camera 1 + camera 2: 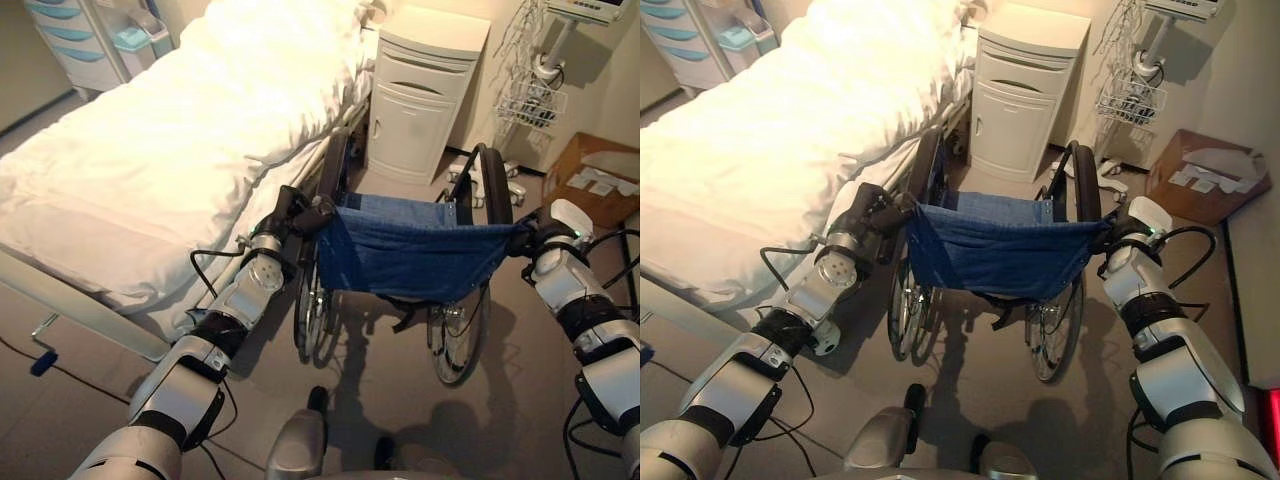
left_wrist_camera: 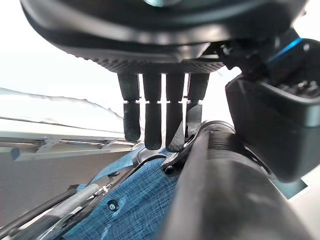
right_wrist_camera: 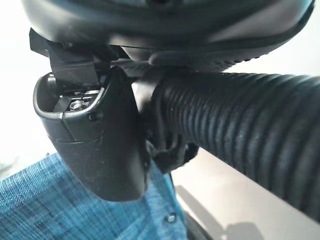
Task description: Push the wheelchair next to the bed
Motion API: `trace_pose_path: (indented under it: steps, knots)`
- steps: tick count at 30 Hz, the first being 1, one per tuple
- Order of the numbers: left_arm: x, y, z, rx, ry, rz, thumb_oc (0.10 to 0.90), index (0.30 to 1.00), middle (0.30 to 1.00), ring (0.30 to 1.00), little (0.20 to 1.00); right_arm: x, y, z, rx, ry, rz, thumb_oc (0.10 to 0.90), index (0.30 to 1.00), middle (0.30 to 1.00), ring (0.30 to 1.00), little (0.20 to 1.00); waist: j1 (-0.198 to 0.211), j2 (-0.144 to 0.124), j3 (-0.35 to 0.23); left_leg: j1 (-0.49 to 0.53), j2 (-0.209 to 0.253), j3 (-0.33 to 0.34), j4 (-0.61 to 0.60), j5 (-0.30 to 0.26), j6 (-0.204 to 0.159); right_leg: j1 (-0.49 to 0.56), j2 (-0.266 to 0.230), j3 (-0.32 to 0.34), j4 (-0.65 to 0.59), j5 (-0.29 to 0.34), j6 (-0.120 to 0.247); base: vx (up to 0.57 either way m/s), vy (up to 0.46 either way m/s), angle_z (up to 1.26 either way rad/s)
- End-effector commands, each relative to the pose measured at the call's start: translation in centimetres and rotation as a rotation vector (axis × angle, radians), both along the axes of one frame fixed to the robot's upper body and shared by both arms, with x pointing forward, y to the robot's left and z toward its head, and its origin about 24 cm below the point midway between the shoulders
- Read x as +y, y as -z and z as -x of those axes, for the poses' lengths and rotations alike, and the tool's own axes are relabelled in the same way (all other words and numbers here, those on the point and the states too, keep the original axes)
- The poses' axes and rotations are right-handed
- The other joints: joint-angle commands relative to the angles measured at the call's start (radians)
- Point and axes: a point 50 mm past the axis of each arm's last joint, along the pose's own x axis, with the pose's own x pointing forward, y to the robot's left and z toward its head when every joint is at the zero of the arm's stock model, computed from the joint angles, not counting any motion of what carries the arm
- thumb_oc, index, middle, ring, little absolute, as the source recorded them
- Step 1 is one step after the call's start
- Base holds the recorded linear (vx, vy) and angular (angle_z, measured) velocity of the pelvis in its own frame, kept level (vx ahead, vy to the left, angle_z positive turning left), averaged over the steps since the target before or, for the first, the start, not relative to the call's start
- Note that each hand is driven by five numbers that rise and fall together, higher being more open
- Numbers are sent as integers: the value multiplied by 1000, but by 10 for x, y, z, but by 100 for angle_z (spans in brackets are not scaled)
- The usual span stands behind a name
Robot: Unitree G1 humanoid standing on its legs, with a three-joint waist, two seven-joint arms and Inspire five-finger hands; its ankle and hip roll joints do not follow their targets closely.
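The wheelchair (image 1: 410,265) stands at the centre of the head views, its blue fabric back (image 1: 405,255) toward the robot, and already runs alongside the bed (image 1: 170,140): the bed lies at about ten o'clock from the chair, with the chair's left wheel (image 1: 312,300) just beside the mattress edge and the hanging white sheet. A white bedside cabinet (image 1: 420,95) stands at twelve o'clock beyond the chair, and a cardboard box (image 1: 590,180) sits on the floor at about two o'clock. The left hand (image 1: 300,212) is on the left push handle (image 2: 210,200); in the left wrist view its fingers (image 2: 150,115) hang fairly straight, side by side, over the handle and not wrapped round it. The right hand (image 1: 535,238) is at the right push handle (image 3: 240,125); the ribbed grip lies against the palm with the thumb beside it, but whether the fingers curl round it I cannot tell. The task looks nearly done, the chair being beside the bed; what may remain is a short push forward, toward twelve o'clock, to bring it further along the bed.
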Motion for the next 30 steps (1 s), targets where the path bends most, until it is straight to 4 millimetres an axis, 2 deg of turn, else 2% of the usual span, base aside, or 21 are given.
trace_pose_path:
  steps: [1, 4, 7, 13, 20, 26, 29, 30]
  knots:
    - [51, 44, 18, 195, -163, -149, 400, 300, 300, 300, 300, 73, -26, -28, -152, -339, -97, 400, 300, 300, 300, 300, 91, -20, -10, -22, -50, 5, -95, 70, 35, 31, -77, 64, 20, 23, 76, 14, 115, -28]
    - [53, 25, 10, 142, -182, -160, 400, 300, 300, 300, 300, 78, -48, -36, -222, -355, -68, 400, 300, 300, 300, 300, 103, -21, -11, -17, -61, 2, -132, 76, 44, -3, -106, 44, 7, 63, 95, 24, 168, -26]
    - [51, 19, 7, 116, -181, -158, 400, 300, 300, 300, 300, 78, -62, -39, -267, -360, -30, 400, 300, 300, 300, 300, 109, -22, -15, -22, -74, -4, -133, 71, 53, -19, -127, 45, 11, 89, 96, 91, 173, -25]
    - [46, 32, 14, 127, -169, -169, 400, 300, 300, 300, 300, 73, -60, -37, -286, -353, -25, 400, 300, 300, 300, 300, 123, -32, -36, -8, -92, -6, -125, 49, 70, -25, -157, 46, 29, 146, 104, 164, 125, -8]
    - [48, 41, 20, 135, -186, -183, 400, 300, 300, 300, 300, 83, -54, -38, -300, -362, -34, 400, 300, 300, 300, 300, 143, -46, -52, 6, -102, 5, -128, 29, 87, -34, -178, 42, 35, 192, 113, 120, 64, 3]
    - [60, 34, 20, 120, -222, -217, 400, 300, 300, 300, 300, 94, -63, -42, -347, -383, -75, 400, 300, 300, 300, 300, 181, -78, -58, -25, -115, 15, -116, 23, 95, -20, -156, -3, 17, 183, 105, 13, -26, -3]
    - [62, 39, 25, 125, -234, -229, 400, 300, 300, 300, 300, 97, -64, -42, -352, -397, -78, 400, 300, 300, 300, 300, 167, -73, -56, 5, -111, 2, -126, 26, 90, -72, -117, 3, -30, 152, 97, 94, -25, -8]
    - [66, 43, 30, 129, -247, -223, 400, 300, 300, 300, 300, 98, -65, -41, -356, -402, -90, 400, 300, 300, 300, 300, 152, -63, -47, 18, -108, 5, -125, 26, 88, -124, -85, 4, -28, 140, 86, 57, 9, 3]
